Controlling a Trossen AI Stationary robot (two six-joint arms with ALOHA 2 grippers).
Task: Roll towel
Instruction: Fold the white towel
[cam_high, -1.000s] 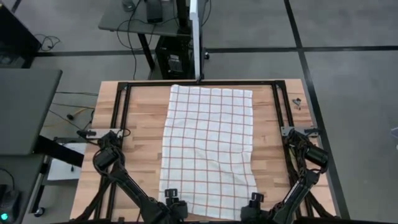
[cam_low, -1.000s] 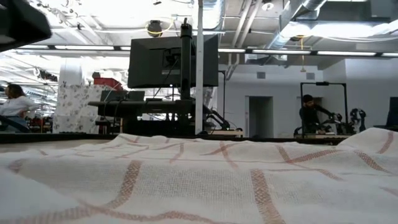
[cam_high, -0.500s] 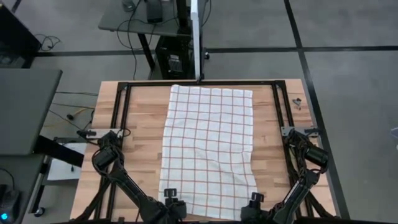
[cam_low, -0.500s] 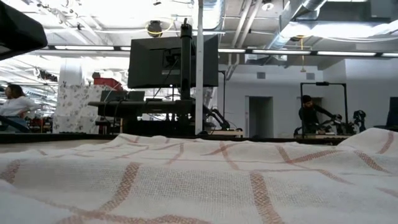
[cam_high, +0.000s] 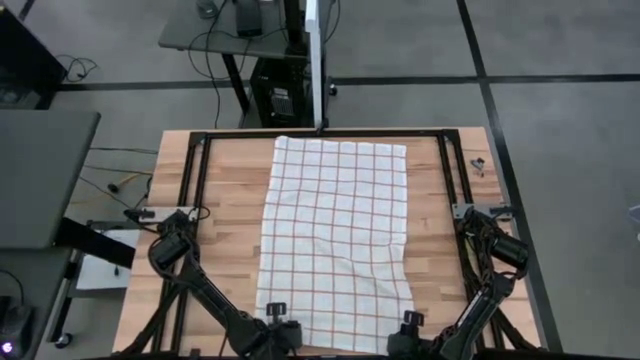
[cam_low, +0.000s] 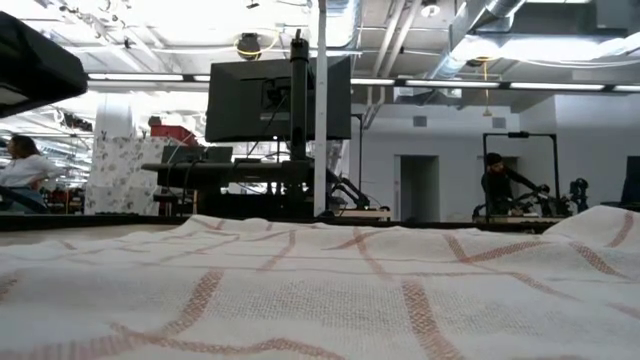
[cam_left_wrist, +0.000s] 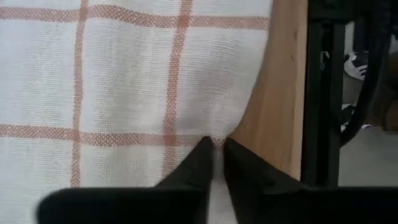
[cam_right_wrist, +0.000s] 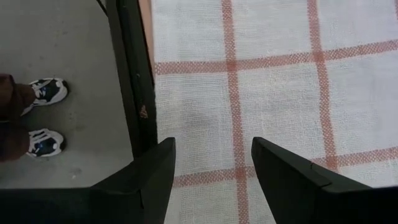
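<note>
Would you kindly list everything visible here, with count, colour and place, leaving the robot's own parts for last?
towel: one, white with a red-brown grid, spread flat down the middle of the table.
table: one, light wood with a black frame, under the towel.
monitor: one, dark, on a stand beyond the table's far edge.
people: two, one at the room's far left, one at the far right.
shoes: one pair, white and dark, on the grey floor beside the table.
left gripper: one, dark, at the towel's near left corner, shut on the towel's edge.
right gripper: one, dark, open over the towel's near right corner.
</note>
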